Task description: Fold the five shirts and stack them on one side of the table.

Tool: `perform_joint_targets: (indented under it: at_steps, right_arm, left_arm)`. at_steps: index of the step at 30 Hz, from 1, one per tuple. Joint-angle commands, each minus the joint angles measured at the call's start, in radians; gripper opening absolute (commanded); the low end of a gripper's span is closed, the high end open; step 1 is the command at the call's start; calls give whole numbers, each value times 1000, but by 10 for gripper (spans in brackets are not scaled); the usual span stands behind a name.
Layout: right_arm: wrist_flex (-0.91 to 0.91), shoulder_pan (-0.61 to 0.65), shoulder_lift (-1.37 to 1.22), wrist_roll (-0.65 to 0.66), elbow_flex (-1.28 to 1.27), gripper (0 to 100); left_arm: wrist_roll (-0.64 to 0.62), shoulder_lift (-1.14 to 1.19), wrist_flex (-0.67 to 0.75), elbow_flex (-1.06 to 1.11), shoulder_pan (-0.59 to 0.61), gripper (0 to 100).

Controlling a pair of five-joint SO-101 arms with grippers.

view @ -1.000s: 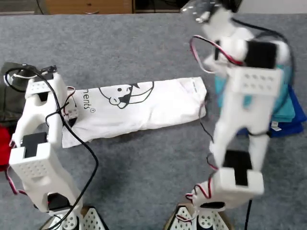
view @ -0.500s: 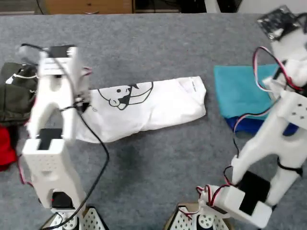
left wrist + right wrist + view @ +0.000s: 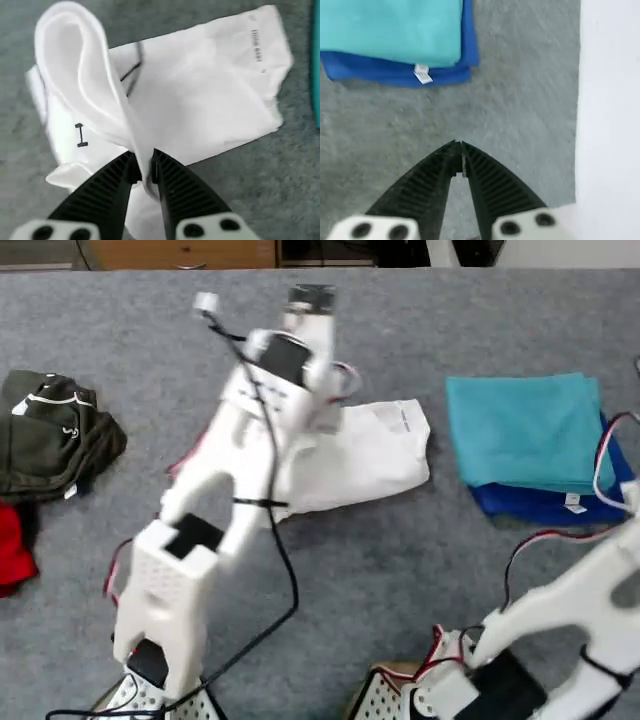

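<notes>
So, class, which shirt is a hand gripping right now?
The white shirt, pinched in the left hand; the teal, blue, dark and red shirts lie untouched.

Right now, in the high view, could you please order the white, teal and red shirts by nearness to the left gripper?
1. white shirt, mid-table, held in the left gripper.
2. teal shirt, right side.
3. red shirt, far left edge.
</notes>
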State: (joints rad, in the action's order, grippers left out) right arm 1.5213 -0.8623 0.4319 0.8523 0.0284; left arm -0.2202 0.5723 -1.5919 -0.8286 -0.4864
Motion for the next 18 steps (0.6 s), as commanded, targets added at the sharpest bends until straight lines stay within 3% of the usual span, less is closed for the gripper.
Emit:
perform_joint_targets:
  at_steps: [1, 9, 18]
  right_arm:
    - [-60, -41, 108, 34, -96, 2]
    - [-117, -41, 229, 49, -300, 2]
    - [-115, -41, 242, 49, -323, 2]
  left_arm:
    - [-25, 68, 106, -74, -75, 18]
    - [-98, 282, 195, -341, -146, 18]
    - [-107, 475, 253, -540, -203, 18]
